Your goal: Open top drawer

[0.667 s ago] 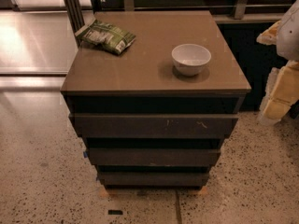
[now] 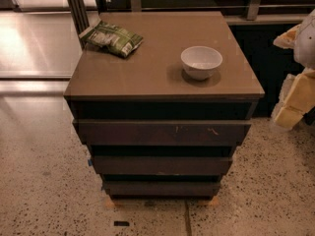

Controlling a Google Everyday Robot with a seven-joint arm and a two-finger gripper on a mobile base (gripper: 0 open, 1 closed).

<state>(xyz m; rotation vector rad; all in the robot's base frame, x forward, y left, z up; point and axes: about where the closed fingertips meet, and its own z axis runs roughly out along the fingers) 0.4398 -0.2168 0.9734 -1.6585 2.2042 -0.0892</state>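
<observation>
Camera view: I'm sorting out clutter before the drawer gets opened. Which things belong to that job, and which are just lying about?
Job: top drawer; gripper, at the right edge of view.
Lying about: bowl and snack bag on the cabinet top; two lower drawers.

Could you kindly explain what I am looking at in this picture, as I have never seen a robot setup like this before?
This is one camera's view, looking down at a small cabinet from its front. The machine is a wheeled robot with one arm; the pale shape at the right edge appears to be its claw, apart from the cabinet. On top stand a white bowl and a green snack bag. The top drawer, the widest front with pale scratches, is what it should open. I see nothing held.
</observation>
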